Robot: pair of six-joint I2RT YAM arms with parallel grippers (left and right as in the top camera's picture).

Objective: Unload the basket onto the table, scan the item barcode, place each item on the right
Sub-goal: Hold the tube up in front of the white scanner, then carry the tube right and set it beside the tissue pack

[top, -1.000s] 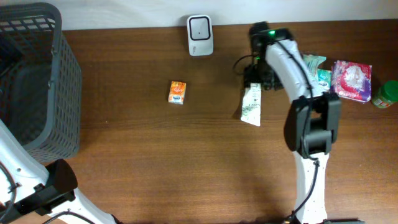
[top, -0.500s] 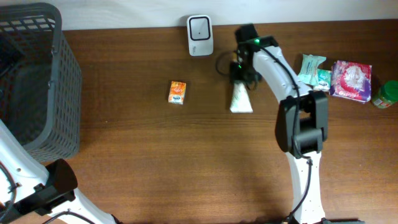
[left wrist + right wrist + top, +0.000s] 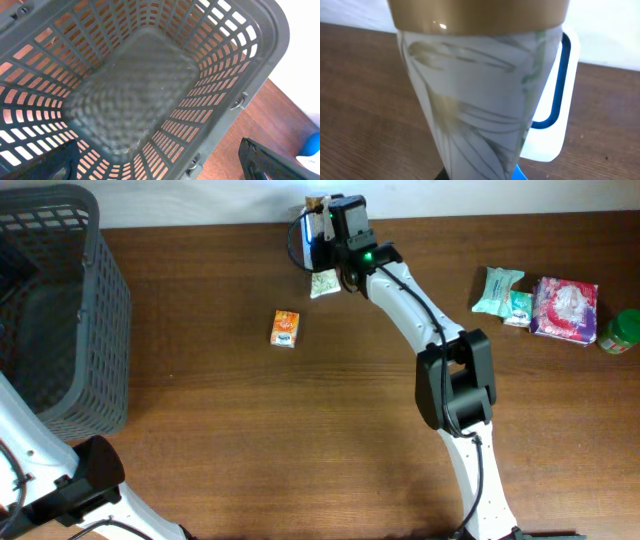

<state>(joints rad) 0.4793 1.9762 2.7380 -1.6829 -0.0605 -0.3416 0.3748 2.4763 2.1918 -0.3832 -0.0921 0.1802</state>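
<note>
The tube filling the right wrist view was white with pale green leaf strokes, under a glossy gold cap. The scanner behind it was white with a blue outline. In the overhead view, the table was dark brown woodgrain. The basket at upper left was dark grey lattice, and the small box was orange. At upper right were mint-green packets, a pink pack and a green jar.
</note>
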